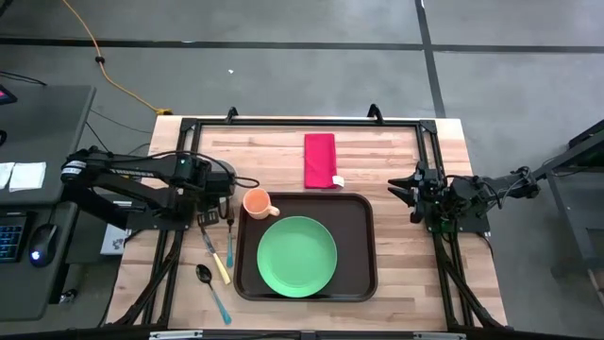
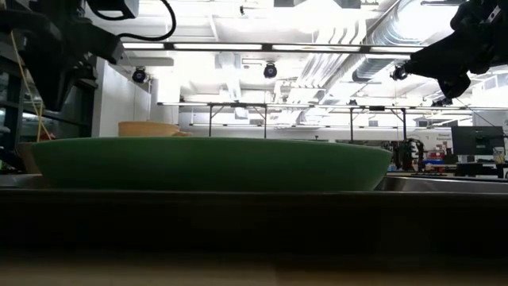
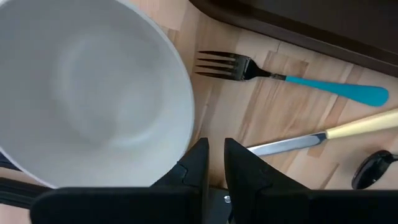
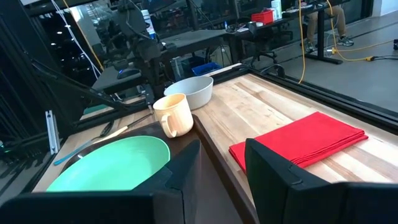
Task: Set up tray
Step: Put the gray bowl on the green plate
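Observation:
The dark brown tray [image 1: 359, 217] lies mid-table with the round green plate [image 1: 296, 255] on it and an orange cup [image 1: 257, 203] at its far left corner. A white bowl [image 3: 87, 87] stands just left of the cup, on the wood [image 4: 189, 90]; my left arm hides it in the high view. My left gripper [image 3: 216, 155] points down just outside the bowl's rim, with a narrow, empty gap between its fingers. My right gripper [image 4: 222, 162] waits open at the table's right edge [image 1: 401, 189], pointing level toward the tray. My left gripper has one finger [image 3: 198, 158] right beside the bowl's rim [image 3: 188, 140]. I cannot tell whether it touches the rim. Nothing shows between the two fingers.
A fork [image 3: 286, 78] with a teal handle, a knife [image 3: 323, 134] with a yellow handle and a spoon [image 3: 376, 168] lie on the wood left of the tray. A folded red napkin [image 1: 320, 160] lies beyond the tray's far edge. A black frame borders the table.

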